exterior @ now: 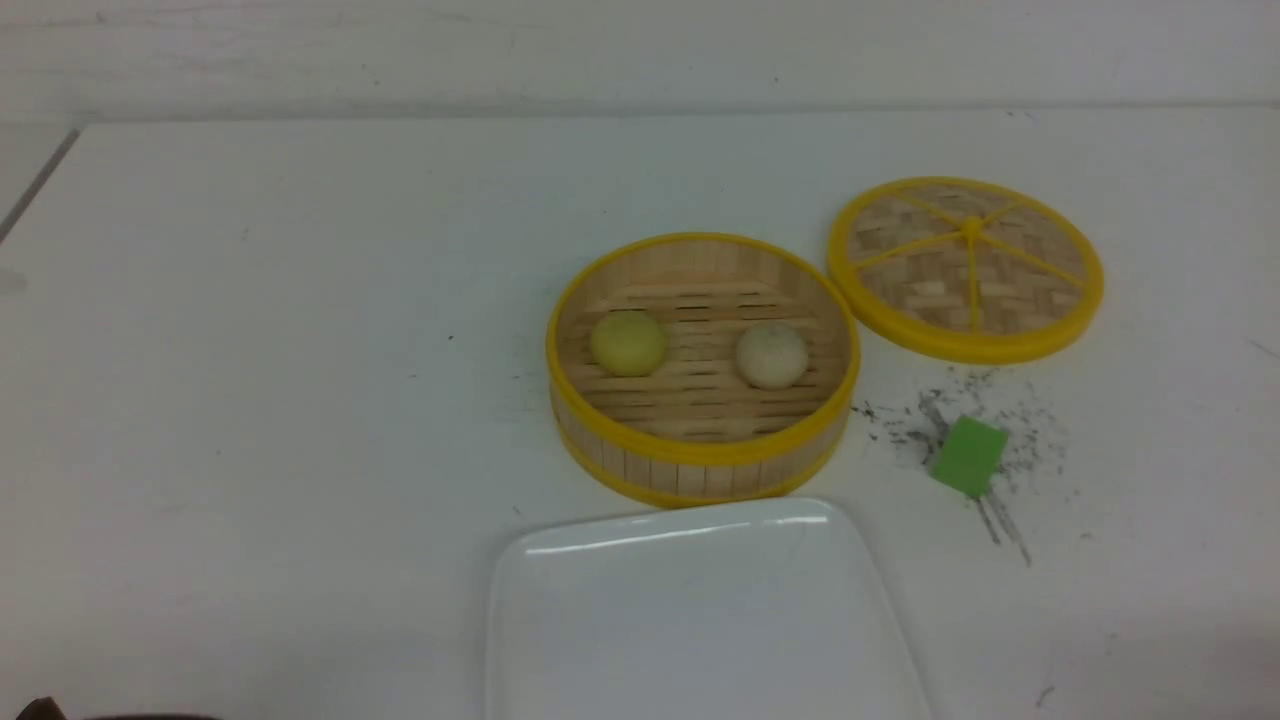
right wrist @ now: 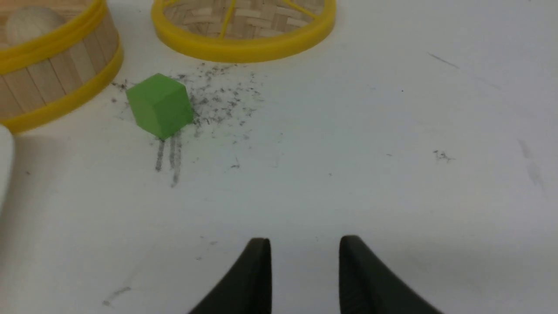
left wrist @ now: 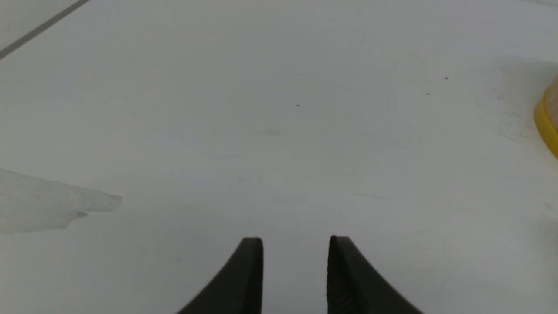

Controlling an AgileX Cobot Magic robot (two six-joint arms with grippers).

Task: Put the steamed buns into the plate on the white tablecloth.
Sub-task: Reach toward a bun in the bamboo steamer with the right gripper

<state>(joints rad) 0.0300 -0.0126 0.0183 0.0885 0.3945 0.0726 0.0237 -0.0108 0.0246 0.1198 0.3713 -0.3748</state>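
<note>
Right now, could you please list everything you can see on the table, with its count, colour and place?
steamer basket: 1, bamboo with yellow rims; mid-table, uncovered.
pale yellow bun: 1, yellow; inside the basket, on its left side.
off-white bun: 1, beige; inside the basket, on its right side.
steamer lid: 1, woven bamboo with a yellow rim; flat on the cloth, right of the basket.
green cube: 1, green; right of the basket, nearer than the lid, among black specks.
plate: 1, glossy white; between basket and robot, nothing on it.
white tablecloth: 1, white, scuffed; covers the table.
left gripper: 1, black; over bare cloth, open.
right gripper: 1, black; over cloth near the cube, open.
</note>
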